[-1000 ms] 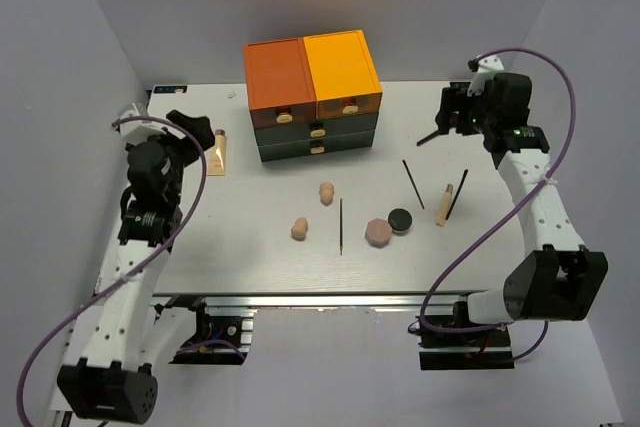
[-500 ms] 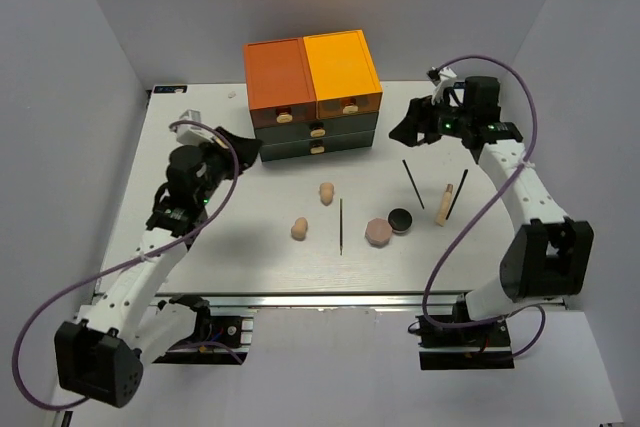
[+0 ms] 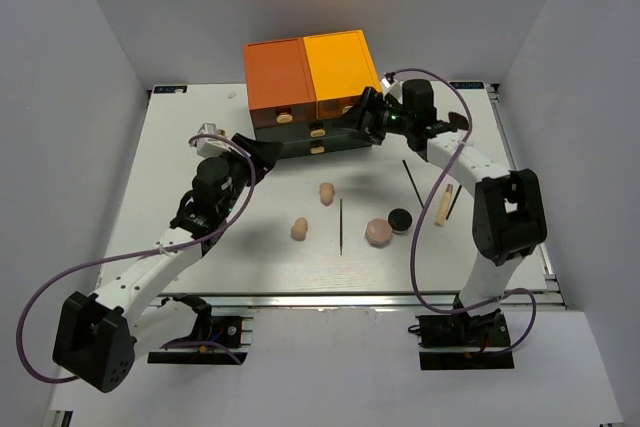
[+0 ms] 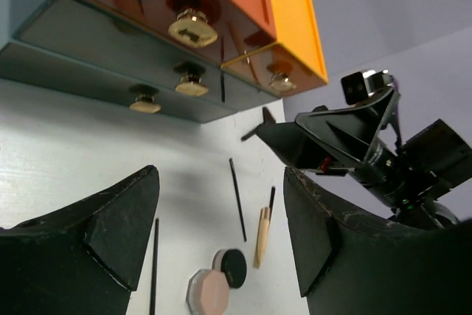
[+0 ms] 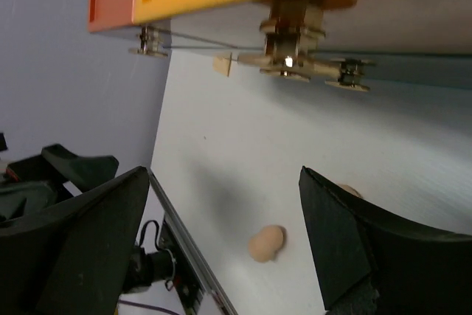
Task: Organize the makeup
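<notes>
Two peach sponges [image 3: 327, 192] [image 3: 300, 230], a pink puff [image 3: 378, 233], a black jar [image 3: 400, 220], a beige tube [image 3: 444, 204] and thin black sticks [image 3: 341, 225] [image 3: 413, 182] lie on the white table in front of the orange-and-dark drawer box [image 3: 312, 92]. My left gripper [image 3: 258, 153] is open and empty near the box's lower left front. Its wrist view shows the puff [image 4: 210, 293], jar [image 4: 234, 267] and tube [image 4: 262, 235] between the fingers [image 4: 118, 226]. My right gripper [image 3: 356, 117] is open and empty at the box's right front. One sponge [image 5: 266, 243] lies below it.
The drawers are shut, with brass knobs [image 4: 192, 29] [image 5: 291, 60] facing the grippers. My two grippers point at each other across the box front, the right one [image 4: 332, 138] showing in the left wrist view. The table's left edge [image 5: 173, 234] lies beyond the sponge.
Both arms have swung inward from the table's sides to the front of the drawer box. The makeup items have not moved.
</notes>
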`<control>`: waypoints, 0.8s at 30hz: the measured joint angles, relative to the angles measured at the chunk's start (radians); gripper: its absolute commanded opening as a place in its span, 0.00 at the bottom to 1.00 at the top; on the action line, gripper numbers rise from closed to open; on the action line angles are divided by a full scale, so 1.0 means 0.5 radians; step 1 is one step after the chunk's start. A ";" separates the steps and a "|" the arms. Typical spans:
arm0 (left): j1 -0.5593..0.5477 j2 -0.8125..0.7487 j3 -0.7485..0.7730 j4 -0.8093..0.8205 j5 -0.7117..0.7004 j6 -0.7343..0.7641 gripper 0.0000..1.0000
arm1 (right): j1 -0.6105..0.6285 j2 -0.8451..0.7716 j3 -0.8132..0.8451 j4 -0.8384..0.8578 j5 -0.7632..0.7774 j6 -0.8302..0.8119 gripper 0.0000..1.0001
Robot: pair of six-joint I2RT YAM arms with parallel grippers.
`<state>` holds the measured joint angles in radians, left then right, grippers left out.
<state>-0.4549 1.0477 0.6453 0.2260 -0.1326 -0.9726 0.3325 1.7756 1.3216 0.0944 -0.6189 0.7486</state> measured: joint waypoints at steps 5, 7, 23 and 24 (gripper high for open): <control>-0.002 0.010 0.000 0.075 -0.054 -0.042 0.78 | 0.037 0.152 0.188 0.044 0.163 0.147 0.86; -0.004 0.006 -0.002 0.081 -0.072 -0.053 0.78 | 0.033 0.196 0.246 0.057 0.222 0.168 0.85; -0.008 -0.047 -0.044 0.085 -0.141 -0.068 0.77 | 0.014 0.319 0.351 0.093 0.455 0.109 0.49; -0.008 -0.043 -0.049 0.088 -0.141 -0.068 0.77 | 0.014 0.313 0.327 0.134 0.454 0.106 0.44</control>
<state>-0.4587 1.0260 0.6209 0.2699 -0.2031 -1.0065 0.3393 1.9320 1.4853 0.1616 -0.3920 0.8017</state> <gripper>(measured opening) 0.775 0.506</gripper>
